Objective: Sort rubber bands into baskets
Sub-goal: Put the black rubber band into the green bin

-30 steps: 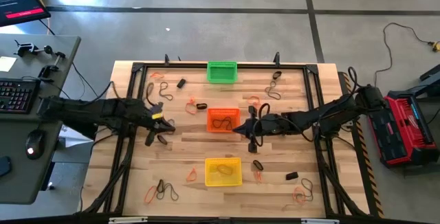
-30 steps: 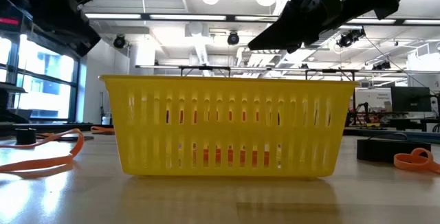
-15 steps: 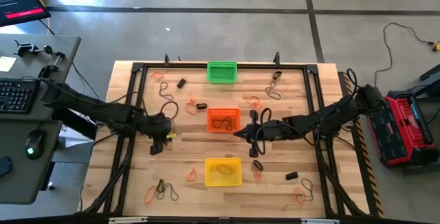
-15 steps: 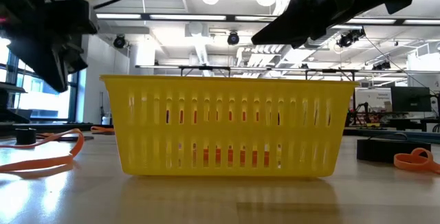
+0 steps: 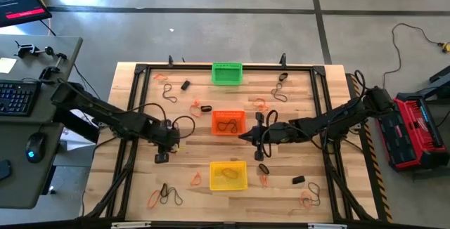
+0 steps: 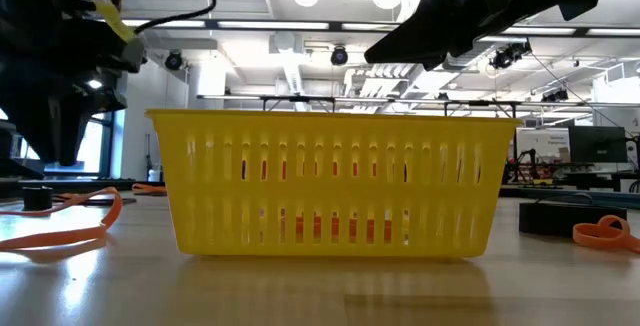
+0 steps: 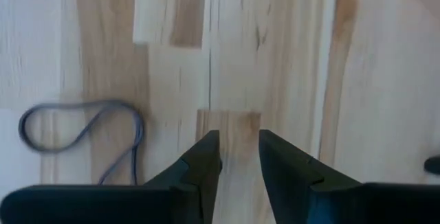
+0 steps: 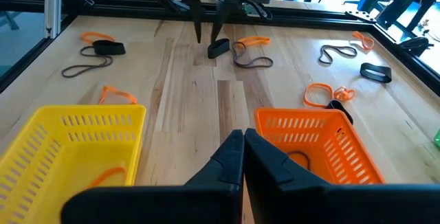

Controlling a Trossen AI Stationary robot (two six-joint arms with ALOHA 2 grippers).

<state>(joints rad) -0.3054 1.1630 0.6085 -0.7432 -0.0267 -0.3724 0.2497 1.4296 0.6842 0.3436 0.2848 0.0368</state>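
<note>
Three baskets are sitting in a row down the middle: green basket (image 5: pixel 226 73) far, orange basket (image 5: pixel 228 123) middle with a dark band inside, yellow basket (image 5: pixel 228 175) near with an orange one. Loose rubber bands (image 5: pixel 169 93) are lying all around. The left gripper (image 5: pixel 162 152) is hanging parted over a short thick black band (image 8: pixel 218 47), touching nothing. The right gripper (image 5: pixel 247 135) is staying pinched shut, empty.

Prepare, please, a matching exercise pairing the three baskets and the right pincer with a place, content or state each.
1 green plastic mesh basket
2 orange plastic mesh basket
3 yellow plastic mesh basket
4 right pincer

a holds a thin orange loop
b shut
c holds a thin dark loop
d topmost in the high view

Pairs: 1-d, 2-c, 3-a, 4-b
</note>
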